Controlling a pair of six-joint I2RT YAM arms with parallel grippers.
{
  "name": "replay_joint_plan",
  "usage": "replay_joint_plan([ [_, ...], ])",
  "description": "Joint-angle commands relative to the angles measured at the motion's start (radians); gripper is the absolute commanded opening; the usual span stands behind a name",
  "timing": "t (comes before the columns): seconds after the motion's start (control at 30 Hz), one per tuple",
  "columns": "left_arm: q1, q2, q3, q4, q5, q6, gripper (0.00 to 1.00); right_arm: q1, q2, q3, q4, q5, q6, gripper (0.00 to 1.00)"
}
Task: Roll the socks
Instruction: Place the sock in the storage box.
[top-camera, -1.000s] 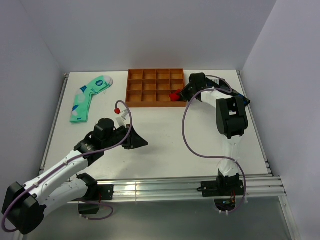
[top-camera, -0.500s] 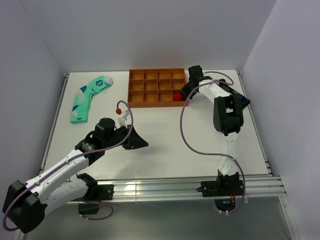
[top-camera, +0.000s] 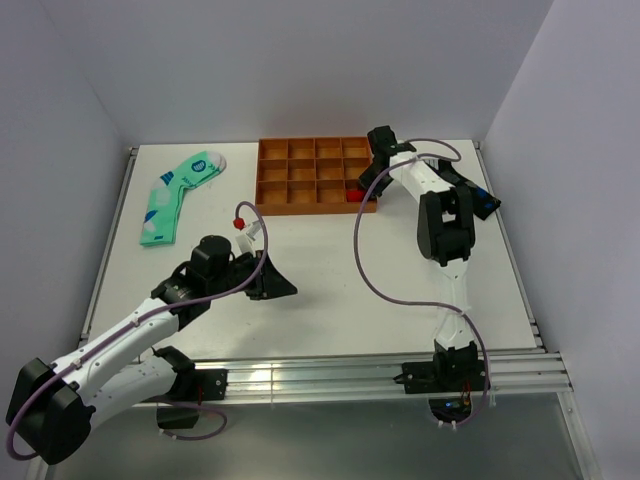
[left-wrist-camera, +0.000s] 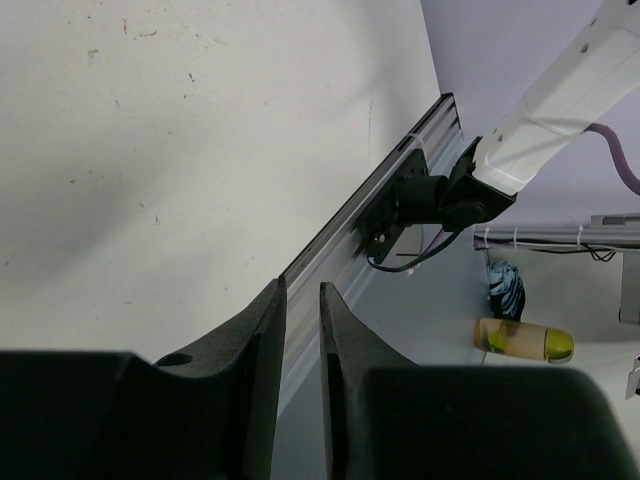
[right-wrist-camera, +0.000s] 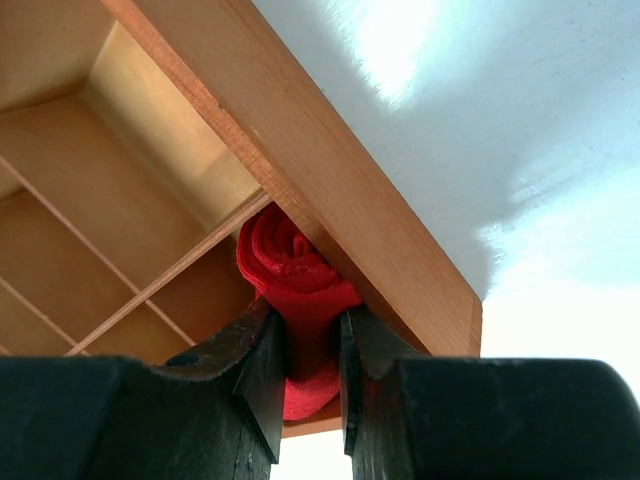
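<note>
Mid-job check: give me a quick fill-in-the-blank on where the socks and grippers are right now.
1. The rolled sock clamped in the right gripper is ____ in colour.
2. It sits in a compartment of the wooden tray, at the tray's near-____ corner in the top view.
3. The mint-green sock lies unrolled on the table, to the ____ of the tray.
4. The left gripper holds ____.

Missing words: red; right; left; nothing.

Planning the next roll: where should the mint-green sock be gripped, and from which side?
Probably pinch the mint-green sock at its near, straight end, coming from above: it lies flat on the table, bent midway, so an end edge gives a roll's start.
</note>
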Motion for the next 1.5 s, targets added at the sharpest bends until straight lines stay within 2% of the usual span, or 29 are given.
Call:
replay_joint_plan([
  [0.0,0.005,-0.017,0.028,0.028,0.024,0.001,0.24,0.012,0.058,0.055,-0.123,0.070,-0.020,0.00],
  [0.67,0.007,-0.029,0.035,0.011,0.020,-0.011,0.25,0.017,0.122,0.062,-0.191,0.118,0.024,0.00],
  [0.9,0.007,-0.034,0.041,-0.004,0.015,-0.011,0.25,0.027,0.146,0.119,-0.247,0.146,0.029,0.00],
  [1.07,0.007,-0.039,0.045,-0.012,0.018,-0.013,0.25,0.027,0.196,0.183,-0.300,0.084,0.020,0.00],
  [1.17,0.008,-0.043,0.051,-0.021,0.017,-0.008,0.25,0.034,0.236,0.277,-0.353,0.078,0.005,0.00],
  [1.47,0.007,-0.048,0.051,-0.015,0.028,-0.021,0.25,0.041,0.282,0.351,-0.404,0.057,-0.023,0.00],
])
